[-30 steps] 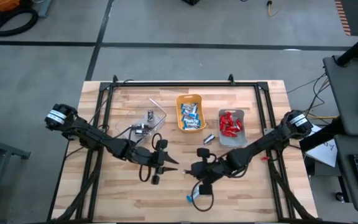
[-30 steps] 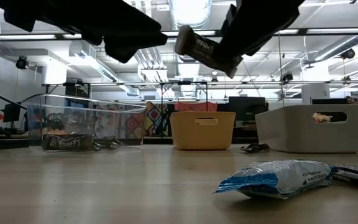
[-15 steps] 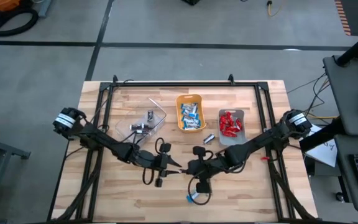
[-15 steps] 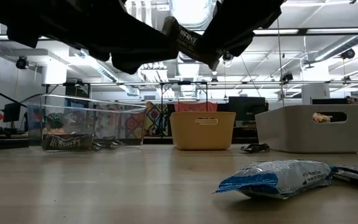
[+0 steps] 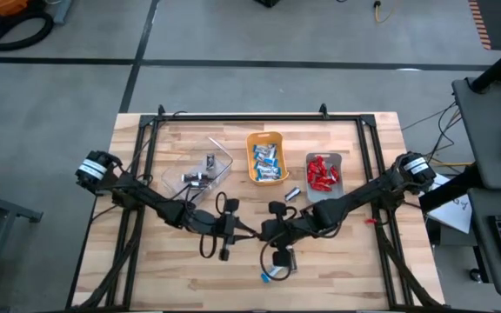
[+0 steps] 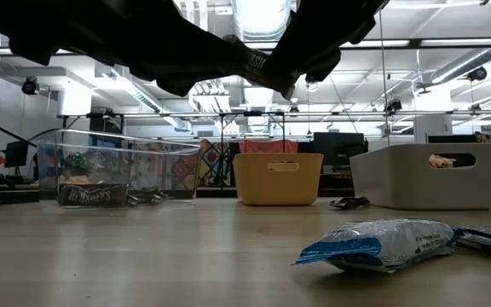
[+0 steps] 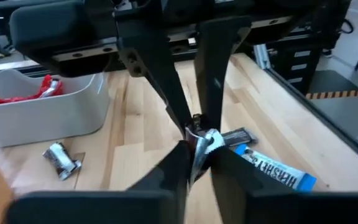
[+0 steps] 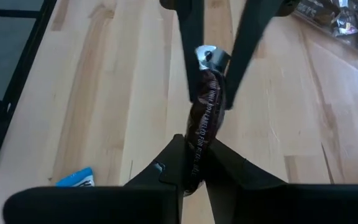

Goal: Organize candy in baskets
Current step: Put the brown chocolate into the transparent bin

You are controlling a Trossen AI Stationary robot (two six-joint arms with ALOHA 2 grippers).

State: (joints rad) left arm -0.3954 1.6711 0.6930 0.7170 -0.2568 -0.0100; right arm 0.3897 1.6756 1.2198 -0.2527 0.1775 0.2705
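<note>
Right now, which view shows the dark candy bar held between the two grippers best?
The right wrist view: the dark candy bar runs lengthwise from the right gripper to the left gripper. The left wrist view shows only its crimped silver end. The low view shows it partly, from below. The high view hides it between the arms.

Both my arms reach inward from the table's outer sides and meet near its middle, raised above the surface. My left tool (image 5: pixel 249 232) points toward the right one, its two dark fingers (image 7: pixel 173 168) pinched on one end of a dark-wrapped candy bar (image 8: pixel 205 112). My right tool (image 5: pixel 264 233) faces it head-on, its fingers (image 8: pixel 173 163) closed on the bar's other end. The tool tips nearly touch. From table height both arms show as dark shapes overhead, angled toward each other, the bar (image 6: pixel 254 60) between them.
</note>
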